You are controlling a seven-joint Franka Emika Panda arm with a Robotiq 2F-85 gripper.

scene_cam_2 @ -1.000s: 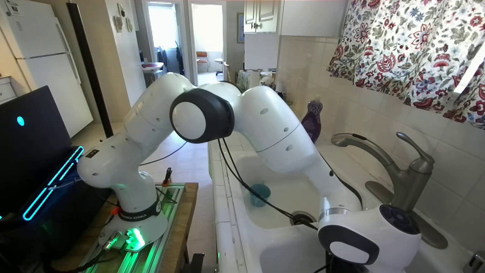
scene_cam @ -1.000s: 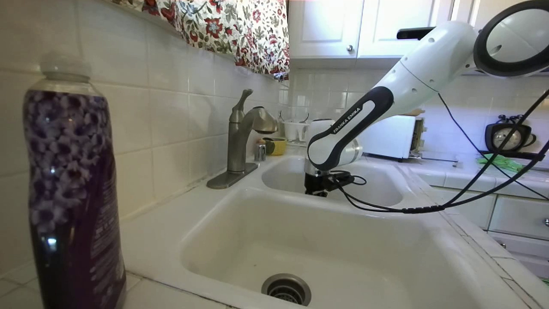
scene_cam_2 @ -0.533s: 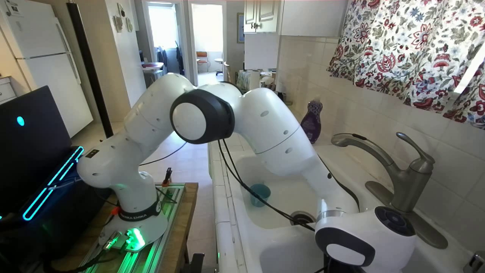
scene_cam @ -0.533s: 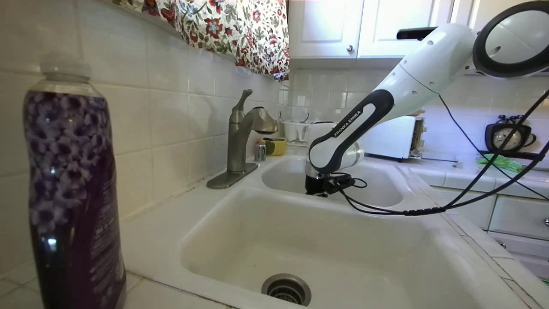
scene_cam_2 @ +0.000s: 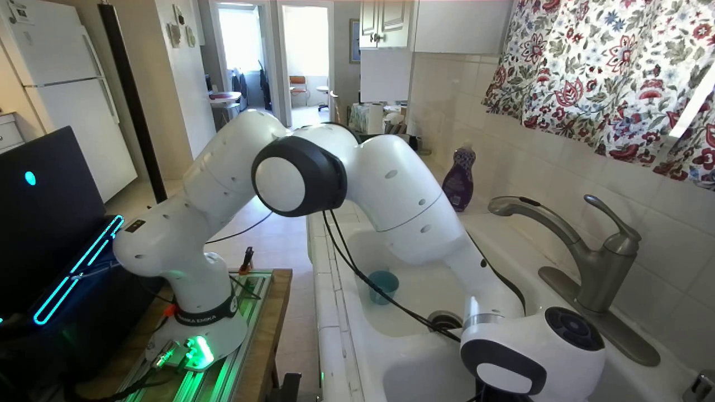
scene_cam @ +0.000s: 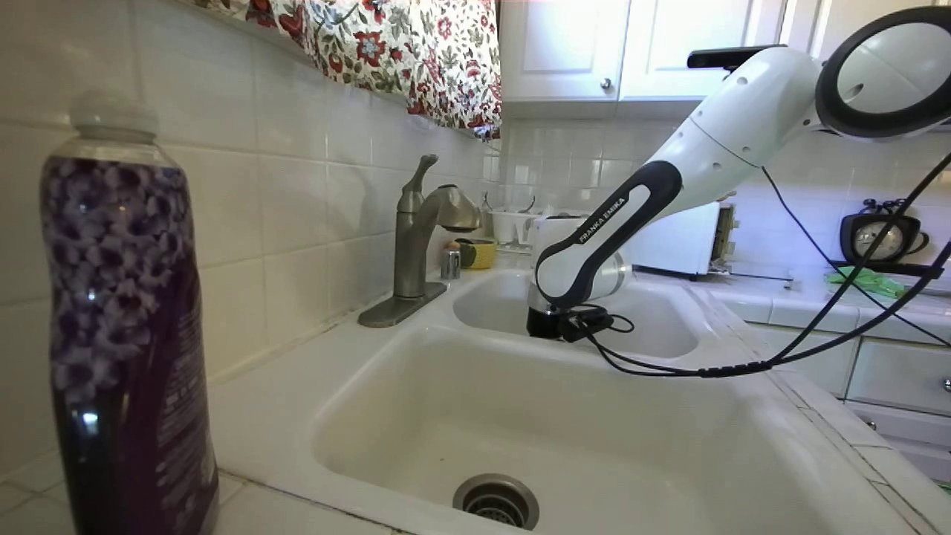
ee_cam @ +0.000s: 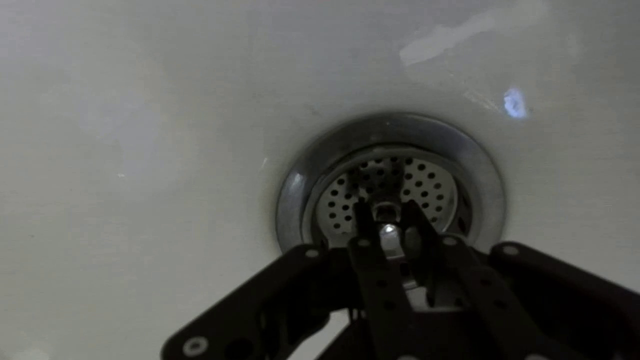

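Note:
In the wrist view my gripper points down at a metal sink strainer with round holes. The strainer sits in a steel drain ring in the white sink bottom. The strainer's small central knob lies between my two dark fingertips, which appear closed against its sides. In an exterior view the wrist and black gripper body reach down into the far basin, beside the grey faucet. The fingertips and strainer are hidden in both exterior views.
The divider and a second basin lie beside the gripper. A teal cup stands in that basin. A purple bottle stands on the counter. Cables hang from the wrist. A yellow holder is behind the faucet.
The arm has sunk slightly, and the gripper body sits a little lower in the basin. In an exterior view the wrist has shifted slightly left, away from the faucet.

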